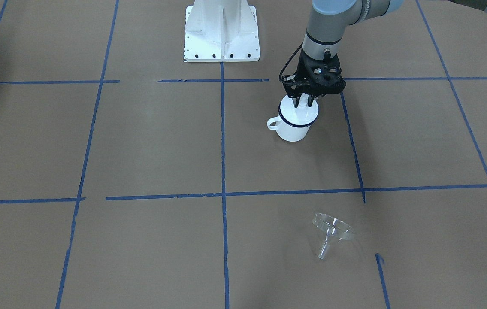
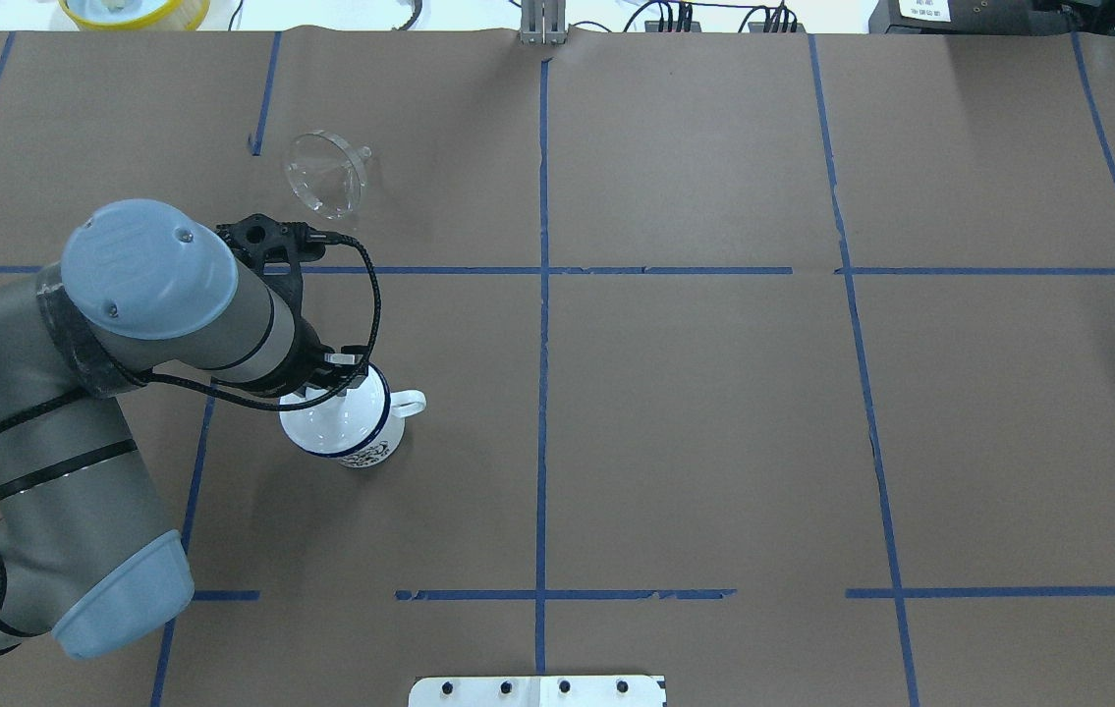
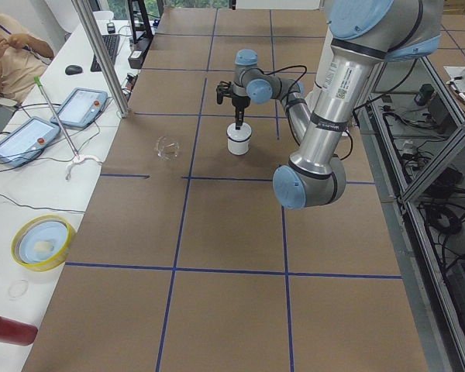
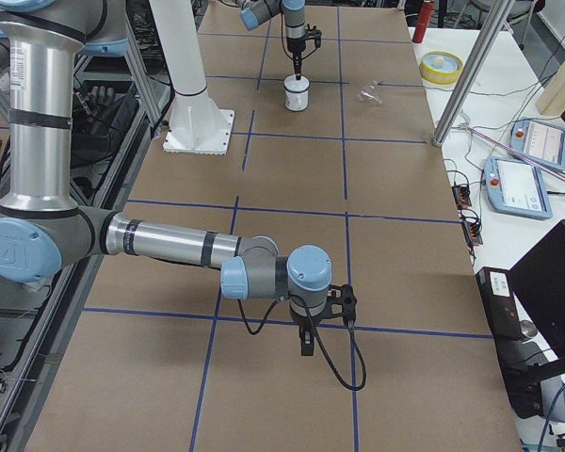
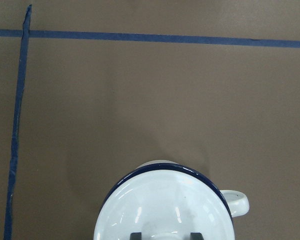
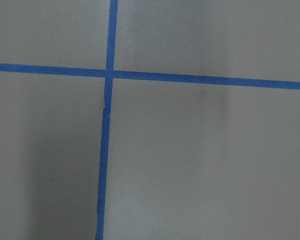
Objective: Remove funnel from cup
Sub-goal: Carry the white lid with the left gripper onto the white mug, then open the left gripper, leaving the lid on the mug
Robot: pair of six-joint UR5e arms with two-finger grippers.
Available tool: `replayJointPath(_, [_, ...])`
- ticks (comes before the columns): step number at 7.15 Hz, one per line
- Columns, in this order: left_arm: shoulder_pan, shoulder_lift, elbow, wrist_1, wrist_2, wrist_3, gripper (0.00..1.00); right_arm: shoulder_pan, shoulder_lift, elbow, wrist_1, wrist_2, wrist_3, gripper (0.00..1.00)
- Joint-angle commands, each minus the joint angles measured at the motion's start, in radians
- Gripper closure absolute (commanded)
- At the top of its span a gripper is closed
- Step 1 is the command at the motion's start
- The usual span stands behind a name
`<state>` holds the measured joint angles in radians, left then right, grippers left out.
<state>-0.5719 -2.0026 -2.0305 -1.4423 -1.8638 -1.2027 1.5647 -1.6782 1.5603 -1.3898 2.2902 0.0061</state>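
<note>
The clear plastic funnel (image 1: 331, 231) lies on its side on the brown table, well apart from the cup; it also shows in the overhead view (image 2: 324, 175). The white enamel cup (image 1: 292, 128) with a dark blue rim stands upright, its handle (image 5: 237, 202) to one side. A white domed lid (image 5: 165, 205) covers its mouth. My left gripper (image 1: 304, 102) points straight down over the cup, its fingers closed on the lid's knob. My right gripper (image 4: 306, 347) hovers over bare table far from both; I cannot tell whether it is open or shut.
The white robot base (image 1: 222, 34) stands behind the cup. A yellow bowl (image 3: 43, 240), two tablets and a metal pole (image 3: 101, 54) sit on the white side table by an operator (image 3: 8, 46). Blue tape lines grid the table.
</note>
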Motion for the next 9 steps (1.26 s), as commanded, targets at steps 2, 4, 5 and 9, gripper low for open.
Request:
replayJointPath(2, [0.003, -0.002, 0.006, -0.003, 0.000, 0.002, 0.88, 0.000, 0.000, 0.000, 0.000, 0.000, 0.000, 0.00])
replayJointPath(4, [0.003, -0.004, 0.006, -0.003, 0.000, 0.000, 0.62, 0.000, 0.000, 0.000, 0.000, 0.000, 0.000, 0.00])
replayJointPath(5, [0.003, -0.002, 0.006, -0.003, 0.000, 0.000, 0.46, 0.000, 0.000, 0.000, 0.000, 0.000, 0.000, 0.00])
replayJointPath(9, [0.000, -0.001, -0.007, -0.003, 0.002, 0.011, 0.01, 0.000, 0.000, 0.000, 0.000, 0.000, 0.000, 0.00])
